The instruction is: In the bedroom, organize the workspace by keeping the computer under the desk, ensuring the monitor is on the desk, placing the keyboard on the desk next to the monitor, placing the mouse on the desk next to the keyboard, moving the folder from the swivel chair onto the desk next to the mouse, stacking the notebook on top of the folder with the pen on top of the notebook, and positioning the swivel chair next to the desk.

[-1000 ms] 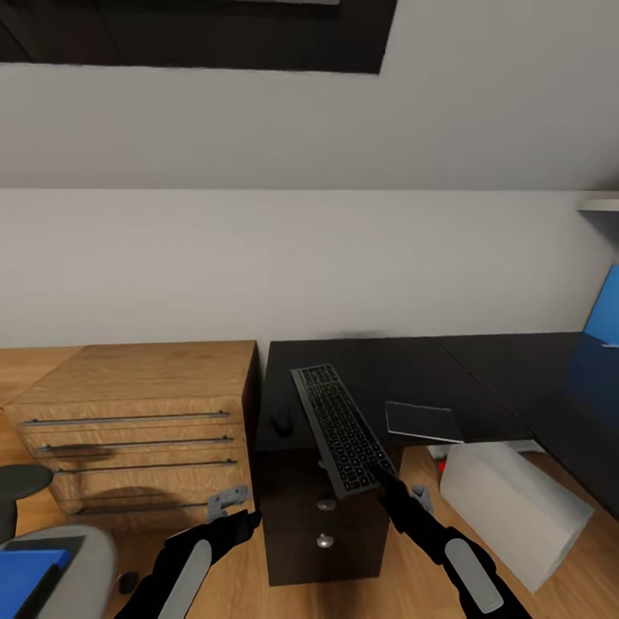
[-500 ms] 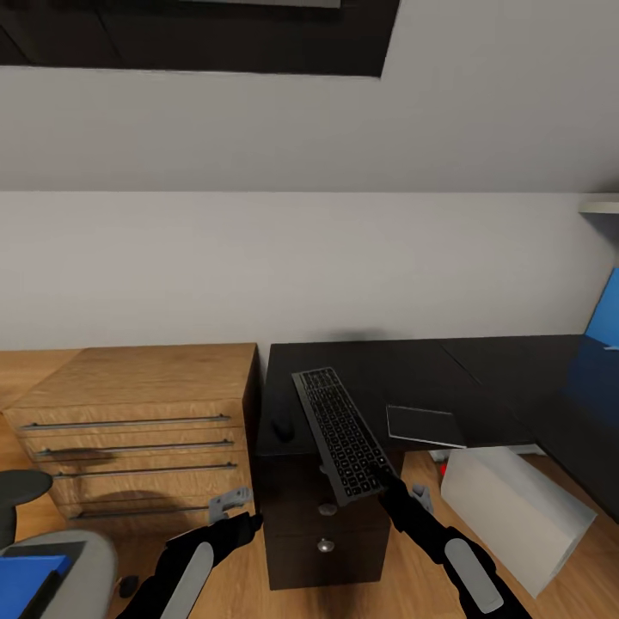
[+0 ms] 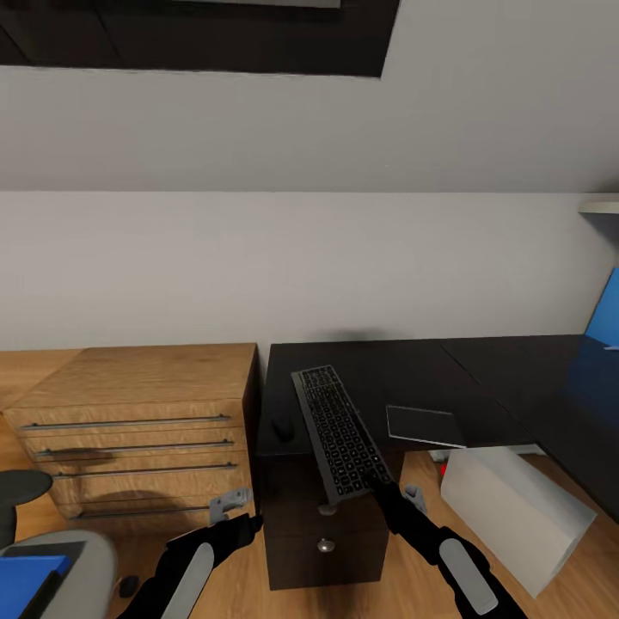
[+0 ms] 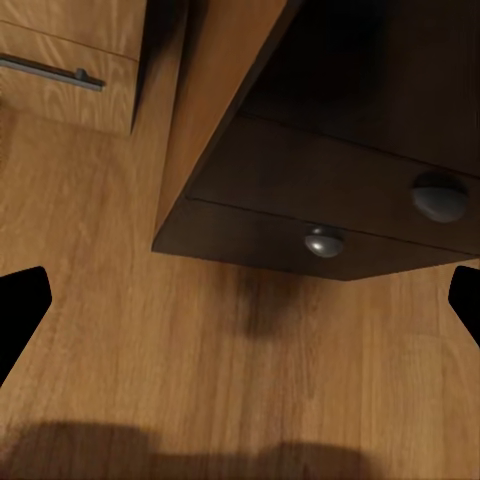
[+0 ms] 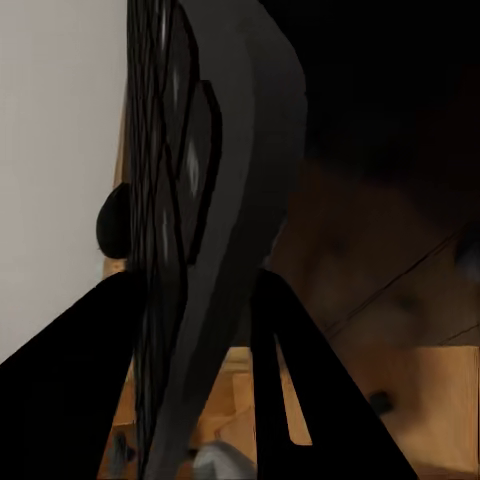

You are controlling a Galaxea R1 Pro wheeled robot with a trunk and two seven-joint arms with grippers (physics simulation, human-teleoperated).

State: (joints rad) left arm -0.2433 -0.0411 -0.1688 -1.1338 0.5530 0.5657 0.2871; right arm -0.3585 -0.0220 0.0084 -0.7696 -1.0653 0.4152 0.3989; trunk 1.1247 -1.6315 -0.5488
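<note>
The right gripper [image 3: 381, 487] clamps the near end of the keyboard [image 3: 340, 432] above the black desk [image 3: 413, 370]. The left gripper [image 3: 230, 503] hangs unclenched, holding nothing. The mouse [image 3: 282, 425] lies beside the keyboard.

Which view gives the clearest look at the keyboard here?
The head view: the keyboard shows whole, key side up, held over the desk by the right gripper. The right wrist view shows it edge-on between the fingers. The left wrist view looks at drawer knobs and floor.
</note>
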